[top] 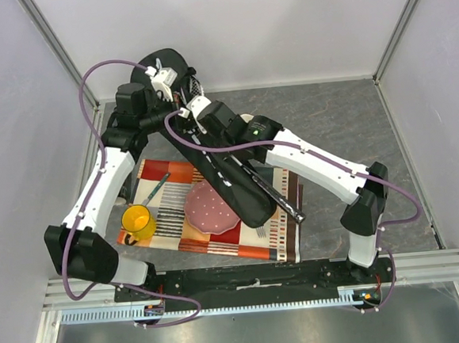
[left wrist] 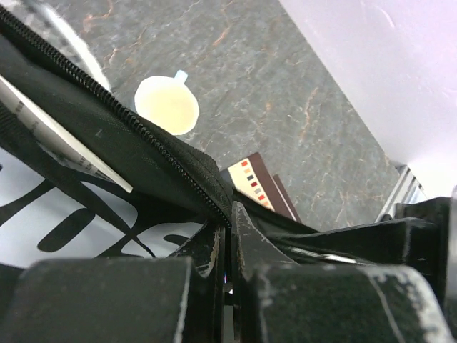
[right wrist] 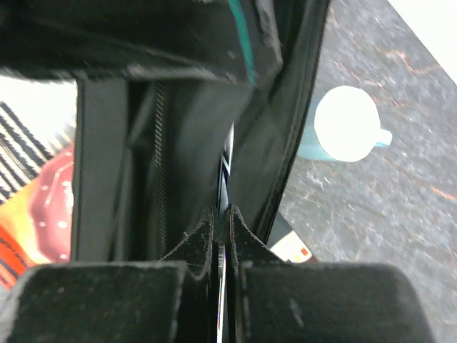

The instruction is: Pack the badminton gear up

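Observation:
The long black racket bag is held up diagonally over the placemat, its wide end at the back. A racket handle sticks out of its near end. My left gripper is at the bag's far end and is shut on the bag's zipped edge, as the left wrist view shows. My right gripper is just beside it. It is shut on a thin metal zipper pull of the bag, seen in the right wrist view. Shuttlecocks and the tube are hidden.
A striped placemat holds a yellow mug, a pink plate and a utensil. A light blue cup stands on the grey table behind the bag and also shows in the right wrist view. White walls enclose the table.

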### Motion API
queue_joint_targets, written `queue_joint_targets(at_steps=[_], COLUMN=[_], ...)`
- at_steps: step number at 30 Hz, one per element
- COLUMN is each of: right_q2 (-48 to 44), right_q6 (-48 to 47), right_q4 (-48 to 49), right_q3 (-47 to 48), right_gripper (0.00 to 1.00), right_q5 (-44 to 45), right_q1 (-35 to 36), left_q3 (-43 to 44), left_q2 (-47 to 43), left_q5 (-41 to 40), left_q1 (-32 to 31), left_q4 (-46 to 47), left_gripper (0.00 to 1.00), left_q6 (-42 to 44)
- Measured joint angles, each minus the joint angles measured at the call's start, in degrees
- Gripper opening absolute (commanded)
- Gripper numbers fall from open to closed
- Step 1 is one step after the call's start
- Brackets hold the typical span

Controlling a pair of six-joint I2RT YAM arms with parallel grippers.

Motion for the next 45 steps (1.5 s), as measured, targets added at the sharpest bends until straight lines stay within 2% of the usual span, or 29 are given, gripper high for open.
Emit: queue_joint_targets(at_steps=[8,15,20,26,28,32,38,45], right_q2=[-1.2,-2.8,-11.0,-29.3,-36.4,-43.5,-41.7,-31.9], right_q6=[-1.4,2.5,6.0,13.9,16.7,19.7,19.7,17.4], right_q4=[4.8,3.7,2.1,2.6,3.2,3.1,4.0,10.0], right_q3=[-1.5,-1.4,-6.7,-23.7,-31.0,-40.2,-48.8,-51.9], right_gripper=[0.0,0.0,0.0,0.0,0.0,0.0,0.0,0.0], right_q5=[-5.0,1.7,9.8,20.5,23.0,25.1,30.3,35.6], right_q1=[-0.4,-0.5,-1.2,-5.3,-8.5,-15.9,-22.5,-23.8], left_q3=[0.8,0.7,1.8,13.7,19.8,29.9,45.1,46.4], left_q2=[-0.9,-0.5,2.9,16.6,24.0,37.2,54.3,62.0], left_q5=[5.4,5.6,6.1,7.6,7.9,8.5,8.7,9.7], left_q1=[-0.8,-6.4,-13.7,-25.0,-28.8,-33.3,-36.0,-35.8], left_q4=[-0.1,4.7,14.4,21.9,24.4,26.2,22.4,21.4], left_gripper=[0.02,0.02,0.02,0.02,0.02,0.02,0.02,0.02], left_q6=[0.4,-2.0,-6.4,-13.8,-16.8,-21.6,-26.0,-29.1])
